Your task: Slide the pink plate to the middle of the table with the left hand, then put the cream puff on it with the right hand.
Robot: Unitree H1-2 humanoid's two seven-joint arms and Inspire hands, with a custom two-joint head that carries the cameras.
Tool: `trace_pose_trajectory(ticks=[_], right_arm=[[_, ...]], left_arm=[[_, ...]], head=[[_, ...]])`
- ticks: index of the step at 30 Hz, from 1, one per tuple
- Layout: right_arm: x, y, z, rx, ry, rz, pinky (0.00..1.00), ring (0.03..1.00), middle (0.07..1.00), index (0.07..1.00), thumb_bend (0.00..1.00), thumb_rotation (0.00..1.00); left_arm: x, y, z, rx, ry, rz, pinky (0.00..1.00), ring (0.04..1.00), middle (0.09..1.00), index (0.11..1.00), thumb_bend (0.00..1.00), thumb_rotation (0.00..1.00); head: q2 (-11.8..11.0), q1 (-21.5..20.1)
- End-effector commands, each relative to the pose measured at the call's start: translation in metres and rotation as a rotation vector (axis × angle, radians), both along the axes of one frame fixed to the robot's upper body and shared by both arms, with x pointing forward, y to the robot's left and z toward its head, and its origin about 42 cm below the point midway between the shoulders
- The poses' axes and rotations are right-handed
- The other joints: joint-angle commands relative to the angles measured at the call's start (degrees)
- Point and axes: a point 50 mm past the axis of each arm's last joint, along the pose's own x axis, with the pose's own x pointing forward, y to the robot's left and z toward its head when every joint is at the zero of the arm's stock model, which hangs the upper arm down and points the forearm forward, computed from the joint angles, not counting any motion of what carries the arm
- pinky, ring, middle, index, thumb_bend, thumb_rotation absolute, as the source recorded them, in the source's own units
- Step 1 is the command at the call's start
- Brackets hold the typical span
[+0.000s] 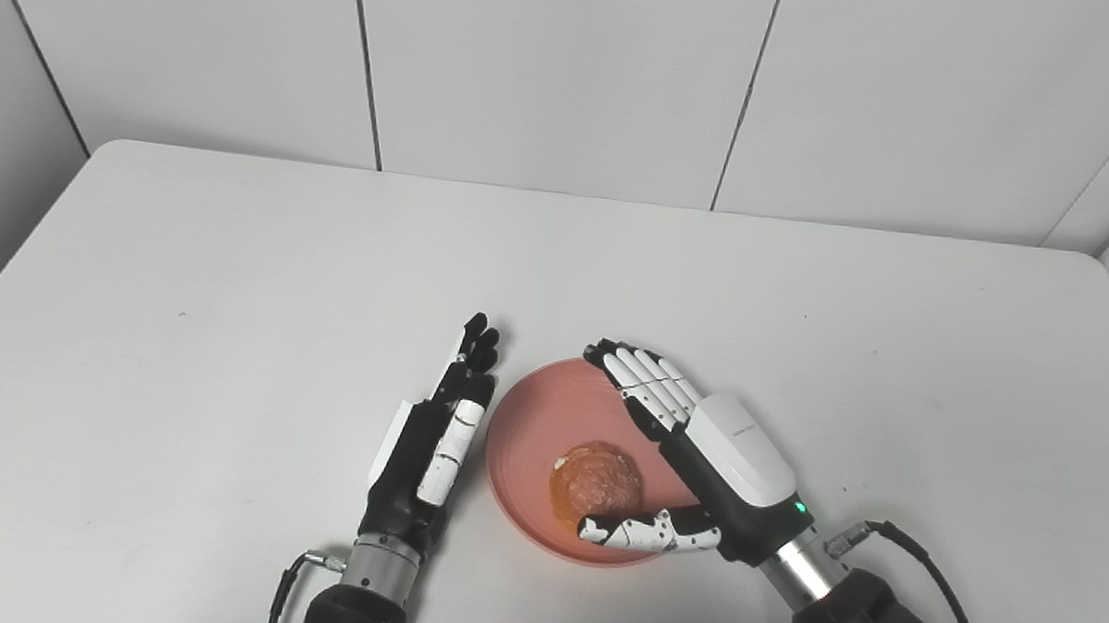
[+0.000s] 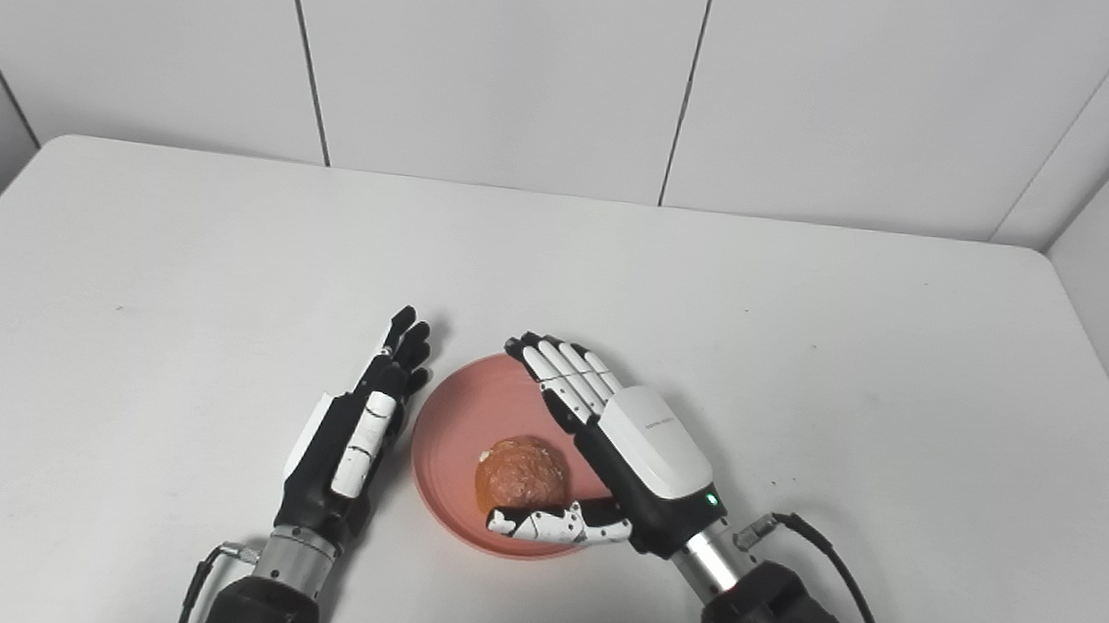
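The pink plate [image 1: 530, 420] lies on the white table, a little in front of its middle. A golden-brown cream puff [image 1: 596, 482] rests on the plate's near part. My right hand [image 1: 702, 460] hovers over the plate's right side, open, its fingers stretched over the far rim and its thumb lying just in front of the puff. Whether the thumb touches the puff I cannot tell. My left hand [image 1: 439, 432] stands edge-on just left of the plate, fingers straight and together, holding nothing.
The white table [image 1: 217, 272] is bordered by white panelled walls at the back and on both sides. A black cable [image 1: 933, 576] trails from my right wrist.
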Motion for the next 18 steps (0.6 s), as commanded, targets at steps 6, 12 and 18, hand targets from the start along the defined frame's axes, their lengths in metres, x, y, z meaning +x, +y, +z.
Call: trace_pose_trajectory(ticks=[6,12,18], right_arm=[[-0.0013,-0.0042,0.0146,0.239,-0.028,-0.072,1.0,1.0,1.0,1.0,0.75,0.91],[-0.0018,-0.0062,0.0113,0.487,0.023,-0.154,1.0,1.0,1.0,1.0,0.7,0.89],[-0.0048,-0.0077,0.0082,0.591,0.091,-0.264,1.0,1.0,1.0,1.0,0.65,0.99]], left_arm=[[0.0029,-0.0016,0.0075,-0.006,-0.059,-0.006,0.99,0.999,1.0,1.0,0.63,0.96],[0.0029,0.0012,0.0069,0.004,-0.066,0.004,1.0,1.0,1.0,1.0,0.64,0.96],[0.0042,0.0048,0.0059,0.026,-0.075,0.017,0.99,1.0,1.0,1.0,0.66,0.97]], head=[[0.0,0.15],[0.1,0.36],[0.35,1.05]])
